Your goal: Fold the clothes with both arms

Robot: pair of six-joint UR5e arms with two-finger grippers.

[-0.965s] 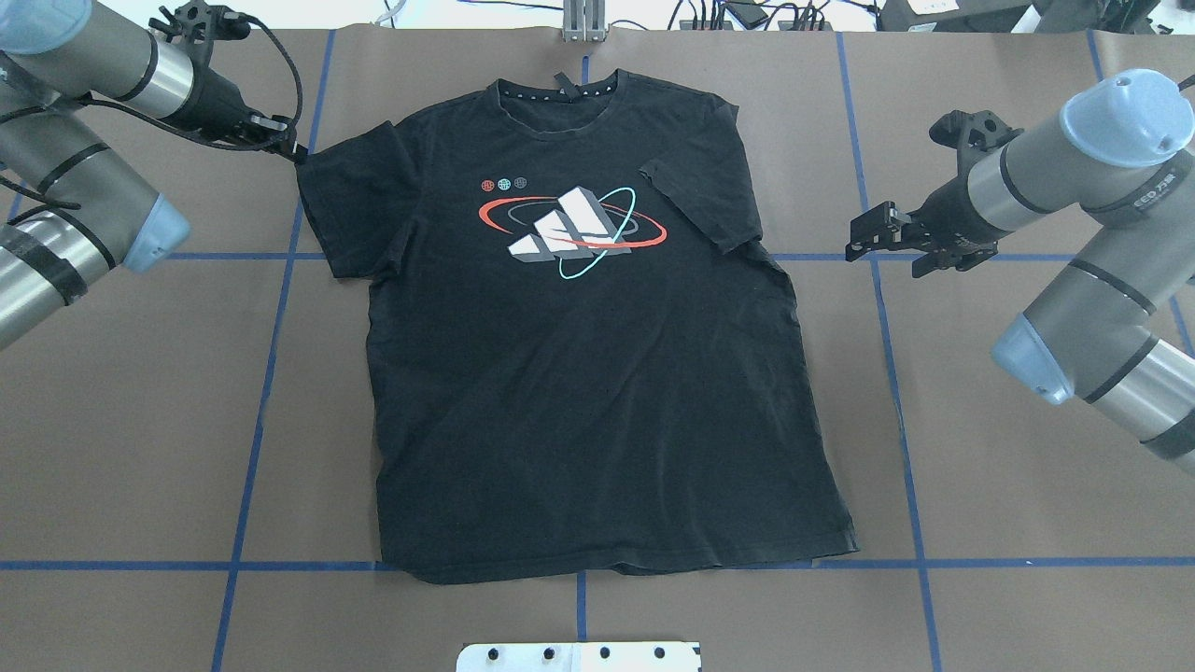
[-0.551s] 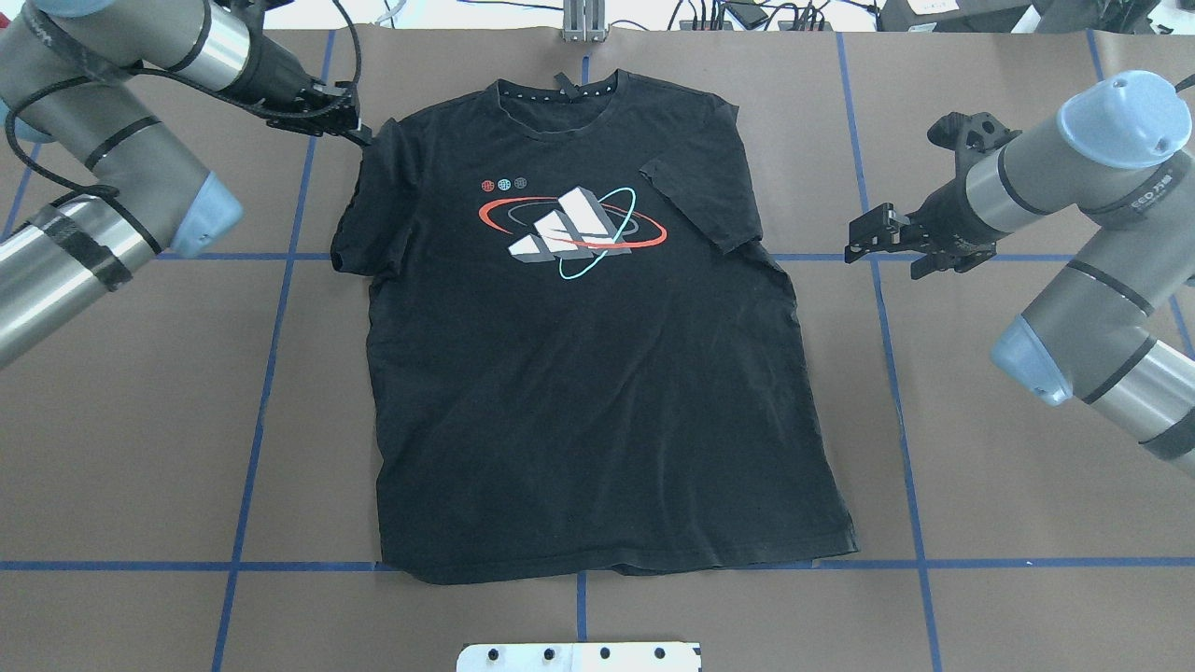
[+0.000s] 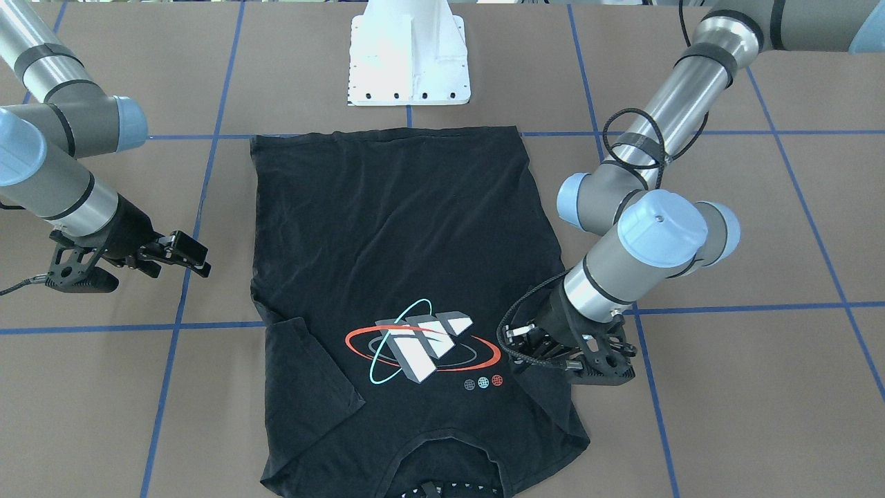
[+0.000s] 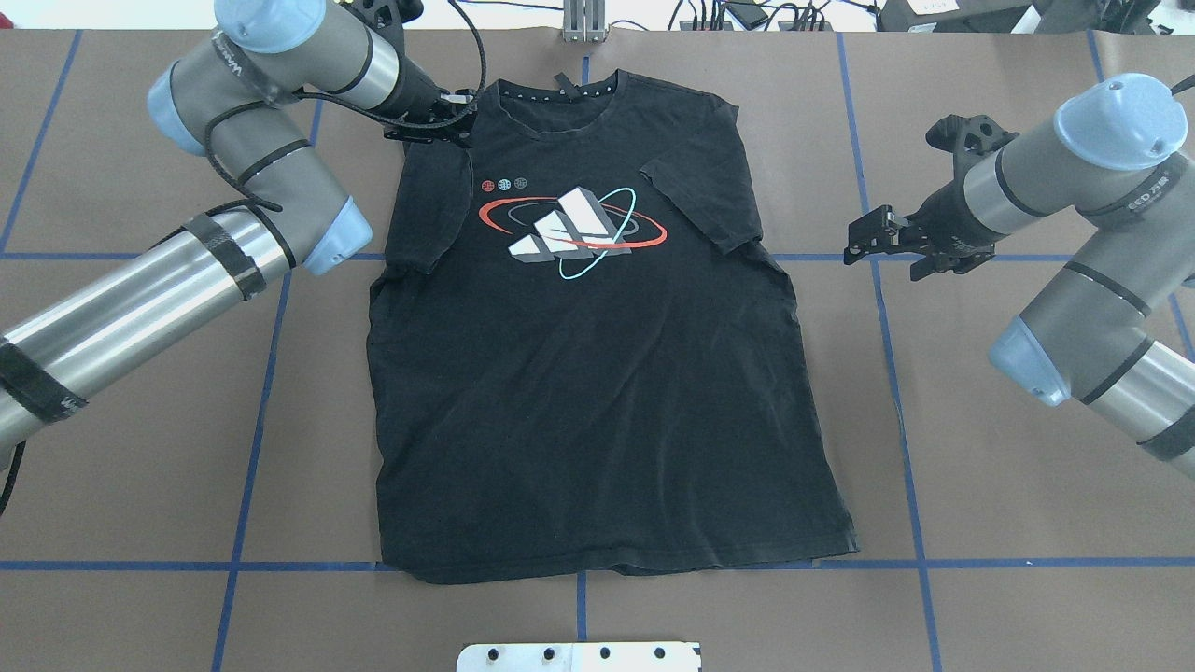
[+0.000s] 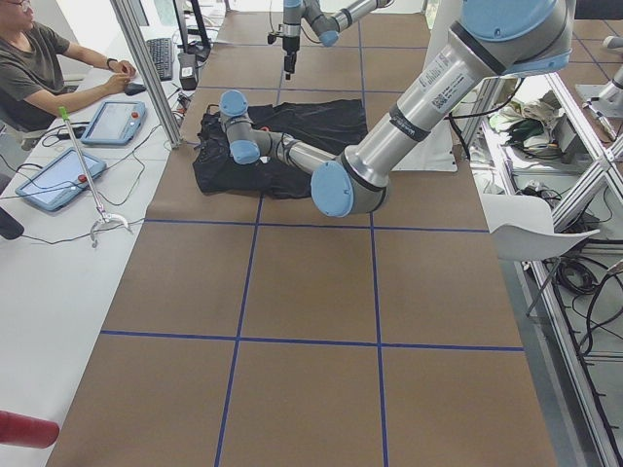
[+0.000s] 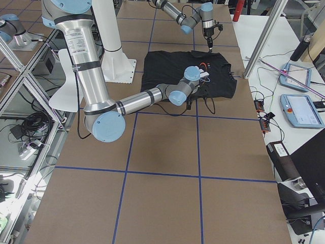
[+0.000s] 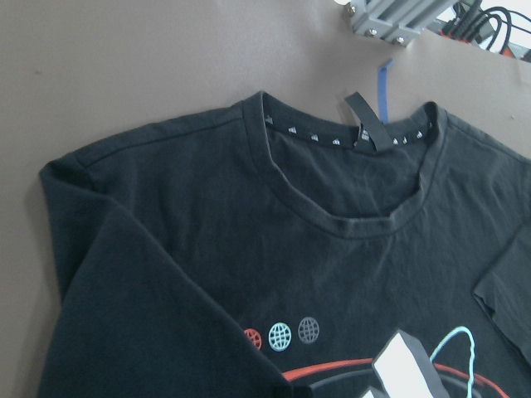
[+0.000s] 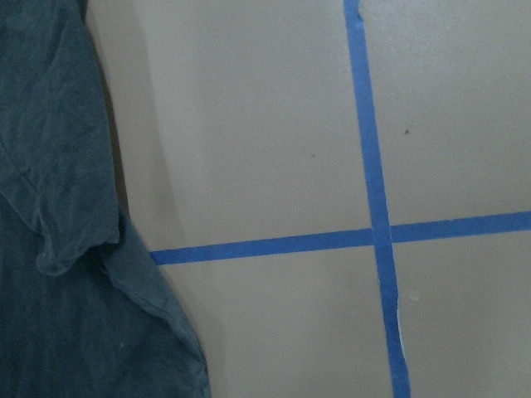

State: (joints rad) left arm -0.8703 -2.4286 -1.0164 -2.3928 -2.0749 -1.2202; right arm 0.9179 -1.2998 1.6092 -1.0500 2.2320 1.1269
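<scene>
T-shirt (image 4: pixel 597 401) lies flat, print up, mid-table (image 4: pixel 980 523), collar at the far end. At its left shoulder the left gripper (image 4: pixel 464 119) touches the left sleeve (image 4: pixel 431 205), which is folded inward over the chest, likely to narrow the shirt. Black against black cloth, its jaws are shut. Right of the shirt, the right gripper (image 4: pixel 851 241) hovers, jaws apart.

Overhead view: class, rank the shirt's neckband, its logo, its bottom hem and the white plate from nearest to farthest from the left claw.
From the left claw:
1. Neckband, just to its right, at the shirt's far end.
2. Logo, on the chest.
3. Bottom hem, at the shirt's near end.
4. White plate, at the view's bottom edge.
</scene>
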